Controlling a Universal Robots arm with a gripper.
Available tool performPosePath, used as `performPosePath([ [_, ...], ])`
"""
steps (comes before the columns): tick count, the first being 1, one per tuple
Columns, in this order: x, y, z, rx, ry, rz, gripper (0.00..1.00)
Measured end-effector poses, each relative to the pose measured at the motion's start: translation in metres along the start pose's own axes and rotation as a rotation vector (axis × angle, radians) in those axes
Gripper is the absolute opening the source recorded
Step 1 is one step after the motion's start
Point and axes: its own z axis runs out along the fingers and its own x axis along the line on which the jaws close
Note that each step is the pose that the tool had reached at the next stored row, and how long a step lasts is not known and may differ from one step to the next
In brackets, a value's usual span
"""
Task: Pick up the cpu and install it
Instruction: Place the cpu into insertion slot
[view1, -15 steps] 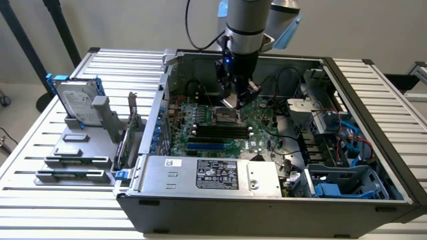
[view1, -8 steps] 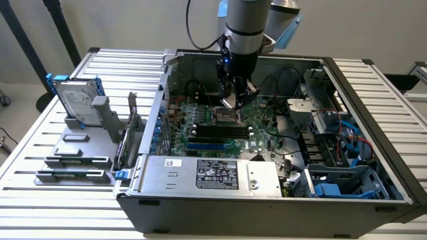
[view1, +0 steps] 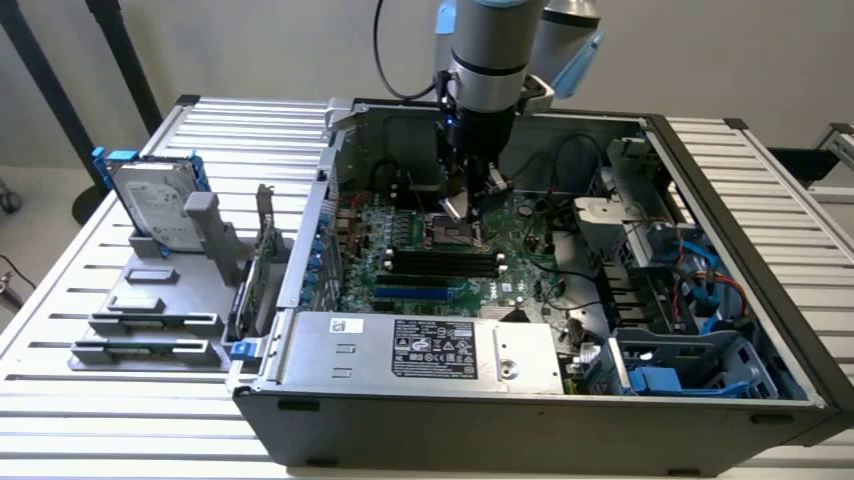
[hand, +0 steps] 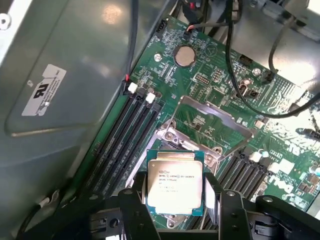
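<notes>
Well — cpu (hand: 175, 184) flat (lid upward)

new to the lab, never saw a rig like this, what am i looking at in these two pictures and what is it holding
This is a robot arm with a two-fingered gripper at its tip. The exterior view looks on from off the arm; the wrist view comes from a camera on the wrist. An open computer case lies on a slatted table, with a hard drive standing in a grey holder at the exterior view's left. Inside the case, the fingers flank the cpu and seem to hold it over the open socket on the motherboard.
</notes>
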Motion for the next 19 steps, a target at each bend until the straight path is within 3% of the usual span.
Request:
performPosePath([
  [19,-0.0008,-0.0004,0.0084,0.0245,0.0086,0.267,0.55],
])
